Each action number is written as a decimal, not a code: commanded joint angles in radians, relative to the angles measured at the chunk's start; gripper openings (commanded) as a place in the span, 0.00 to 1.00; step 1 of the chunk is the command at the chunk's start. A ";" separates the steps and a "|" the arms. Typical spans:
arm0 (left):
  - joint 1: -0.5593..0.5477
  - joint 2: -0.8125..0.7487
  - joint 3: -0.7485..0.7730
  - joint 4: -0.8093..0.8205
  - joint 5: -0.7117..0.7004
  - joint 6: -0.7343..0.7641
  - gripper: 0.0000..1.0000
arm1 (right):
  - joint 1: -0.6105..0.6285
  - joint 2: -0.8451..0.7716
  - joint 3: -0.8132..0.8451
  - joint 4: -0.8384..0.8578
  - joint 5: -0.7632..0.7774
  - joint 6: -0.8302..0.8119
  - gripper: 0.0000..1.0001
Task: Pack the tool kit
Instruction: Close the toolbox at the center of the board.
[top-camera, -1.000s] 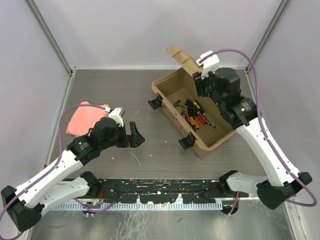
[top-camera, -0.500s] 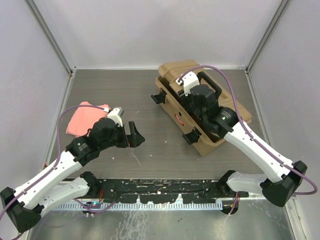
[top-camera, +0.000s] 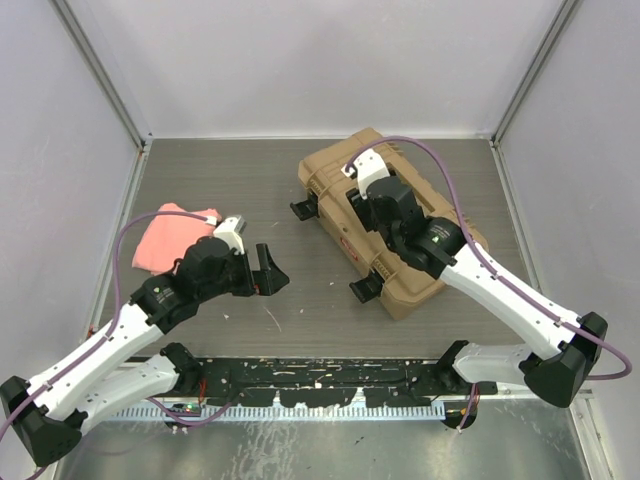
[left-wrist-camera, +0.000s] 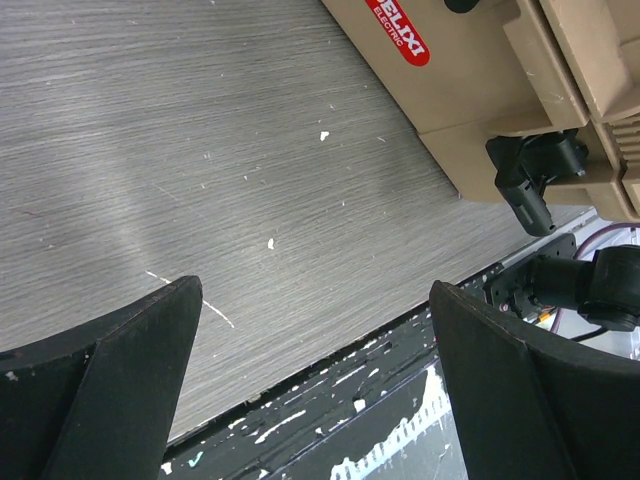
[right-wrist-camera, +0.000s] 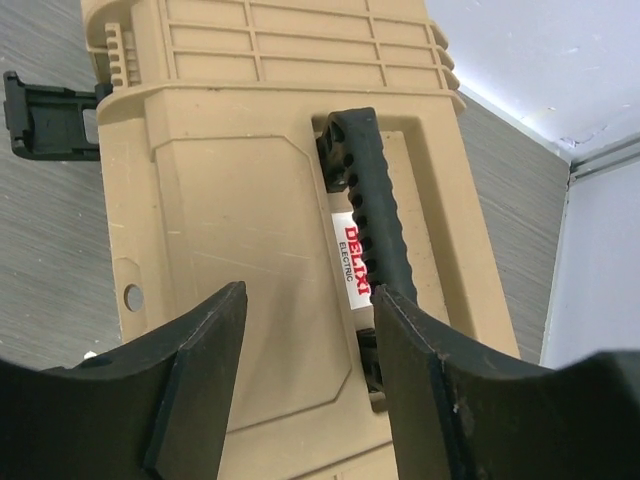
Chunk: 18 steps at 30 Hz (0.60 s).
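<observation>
The tan tool case (top-camera: 335, 178) sits shut on the worktop (top-camera: 220, 180), on the right side. The right claw (right-wrist-camera: 310, 370) hangs just over its lid (right-wrist-camera: 250, 230). Its fingers are partly apart and hold nothing, next to the black handle (right-wrist-camera: 370, 210). The left claw (left-wrist-camera: 310, 390) is wide open over the worktop, left of the case. A pink cloth (top-camera: 170, 235) lies far left.

The tan ribbed case (top-camera: 335, 180) lies flat with its lid shut, set at a slant well to the right of the pink cloth (top-camera: 165, 240) — its long front side turned toward that cloth. The two black latches (top-camera: 305, 209) on that front stick out unfastened, the red label (left-wrist-camera: 400, 30) between them. A black ribbed handle (right-wrist-camera: 372, 220) sits in a recess on the lid — beside it, a white sticker (right-wrist-camera: 355, 262) with red lettering.
</observation>
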 joint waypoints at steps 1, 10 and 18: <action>-0.001 -0.022 0.001 0.025 0.004 0.002 0.98 | -0.024 -0.016 0.074 0.027 -0.006 0.064 0.61; -0.001 -0.040 0.008 -0.004 -0.007 0.019 0.98 | -0.322 0.074 0.179 -0.093 -0.413 0.127 0.71; -0.002 -0.036 0.026 -0.020 -0.009 0.029 0.98 | -0.378 0.189 0.202 -0.125 -0.496 0.049 0.73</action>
